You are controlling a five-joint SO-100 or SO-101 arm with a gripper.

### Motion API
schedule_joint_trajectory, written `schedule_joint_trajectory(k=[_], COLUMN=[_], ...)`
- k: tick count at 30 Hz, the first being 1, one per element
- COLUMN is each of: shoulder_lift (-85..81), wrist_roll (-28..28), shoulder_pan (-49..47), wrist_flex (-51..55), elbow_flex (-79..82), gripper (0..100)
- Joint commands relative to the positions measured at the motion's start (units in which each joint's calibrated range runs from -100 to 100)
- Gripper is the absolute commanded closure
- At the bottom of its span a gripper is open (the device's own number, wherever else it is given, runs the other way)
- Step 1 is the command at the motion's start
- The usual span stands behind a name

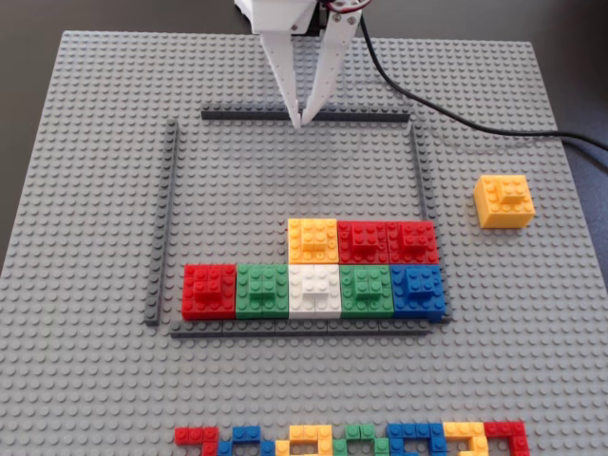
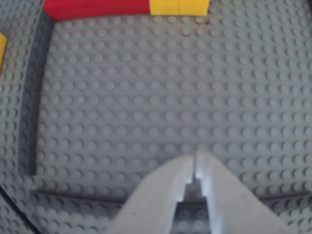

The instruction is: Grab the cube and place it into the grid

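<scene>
A loose yellow cube [image 1: 504,200] sits on the grey baseplate [image 1: 95,142], right of the grid and outside its dark frame [image 1: 417,171]. Inside the frame stand placed cubes: yellow [image 1: 313,239] and red [image 1: 388,241] in one row, and red, green, white, green, blue in the row nearer the camera. My white gripper [image 1: 300,120] is shut and empty, tips touching, above the frame's far bar [image 1: 304,116]. In the wrist view the gripper [image 2: 194,161] hangs over bare studs, with the red [image 2: 97,9] and yellow [image 2: 179,7] cubes at the top edge.
A row of mixed coloured bricks [image 1: 351,439] lies along the near edge of the baseplate. A black cable [image 1: 446,112] runs from the arm off to the right. Bare studs fill the far half of the grid.
</scene>
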Motion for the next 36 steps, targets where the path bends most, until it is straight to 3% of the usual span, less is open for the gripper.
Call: schedule_joint_trajectory(k=[1,18,36], shoulder_lift=[3.5,16.9,50.9], wrist_roll=[1.1,-0.8,-11.2], shoulder_pan=[0.8,-3.9,-16.9], wrist_flex=[-0.8,12.4,18.8], elbow_flex=[-4.6,-39.7,-78.7], gripper=[100,100,99])
